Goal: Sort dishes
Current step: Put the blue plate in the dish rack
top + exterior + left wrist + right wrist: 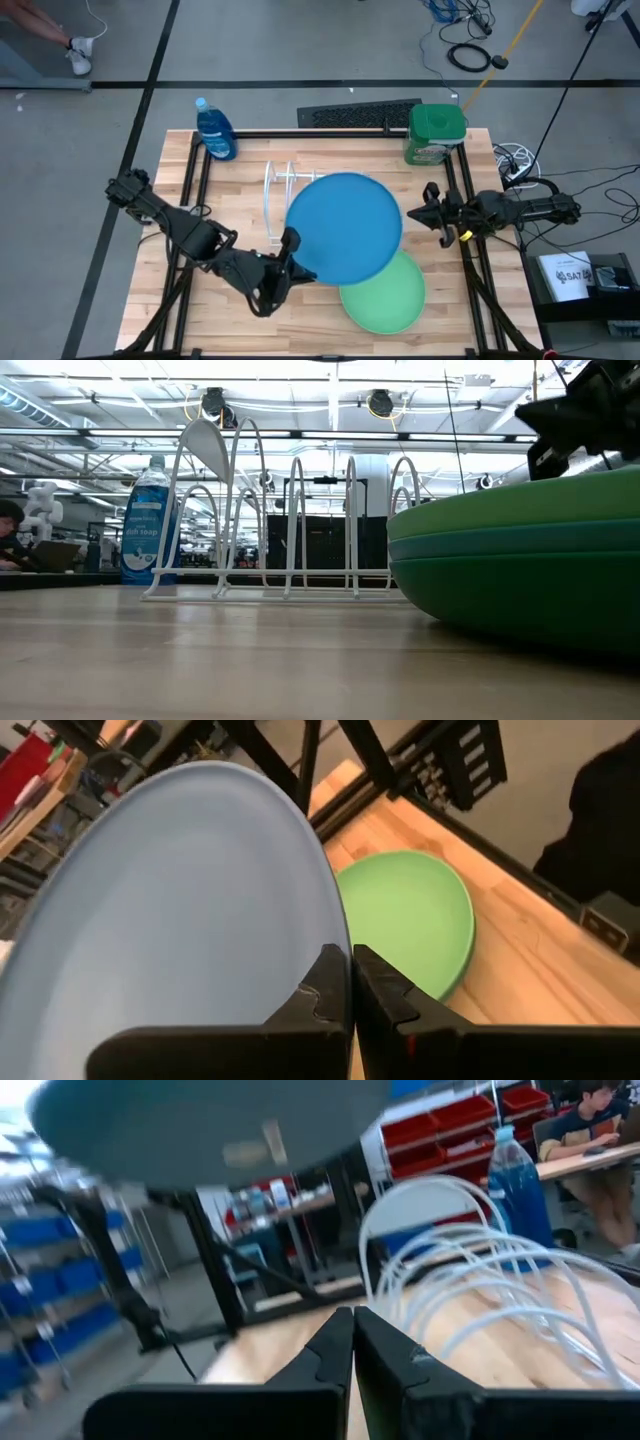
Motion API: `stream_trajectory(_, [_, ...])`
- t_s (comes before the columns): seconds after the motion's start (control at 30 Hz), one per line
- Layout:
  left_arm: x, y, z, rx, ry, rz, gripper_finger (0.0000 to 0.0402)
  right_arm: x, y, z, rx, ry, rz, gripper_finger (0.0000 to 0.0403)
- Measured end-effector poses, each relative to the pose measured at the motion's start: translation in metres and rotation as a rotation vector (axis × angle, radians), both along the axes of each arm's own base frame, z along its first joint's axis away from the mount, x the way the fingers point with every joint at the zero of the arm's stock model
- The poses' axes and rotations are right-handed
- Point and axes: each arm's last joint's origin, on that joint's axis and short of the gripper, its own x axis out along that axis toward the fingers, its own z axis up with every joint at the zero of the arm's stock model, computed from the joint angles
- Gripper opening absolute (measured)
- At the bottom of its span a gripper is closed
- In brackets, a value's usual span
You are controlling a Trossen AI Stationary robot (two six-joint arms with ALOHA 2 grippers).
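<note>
Fingers of the left gripper (291,243) pinch the rim of the blue plate (344,228), held above the table's centre beside the white wire rack (281,190). At its five o'clock lies the light green plate (390,295). At three o'clock waits the right gripper (427,212), fingers pressed together.

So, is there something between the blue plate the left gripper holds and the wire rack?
Nothing visible. The left gripper holds the blue plate lifted, beside the white rack, whose slots look empty.
</note>
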Motion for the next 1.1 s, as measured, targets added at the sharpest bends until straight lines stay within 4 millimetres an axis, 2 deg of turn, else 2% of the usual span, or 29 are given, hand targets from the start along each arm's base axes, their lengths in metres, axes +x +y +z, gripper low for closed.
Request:
stream_trajectory(0.37, [-0.006, -0.001, -0.007, -0.005, 0.068, 0.052, 0.0, -0.002, 0.0, 0.01, 0.156, -0.1, 0.033, 0.0009])
stream_trajectory(0.63, [-0.009, 0.002, -0.011, 0.038, 0.107, 0.108, 0.0, -0.011, -0.001, 0.031, 0.009, -0.34, -0.015, 0.0009])
stream_trajectory(1.1, [-0.01, 0.004, -0.013, 0.056, 0.112, 0.139, 0.0, -0.009, 0.0, 0.027, -0.087, -0.303, -0.015, 0.0009])
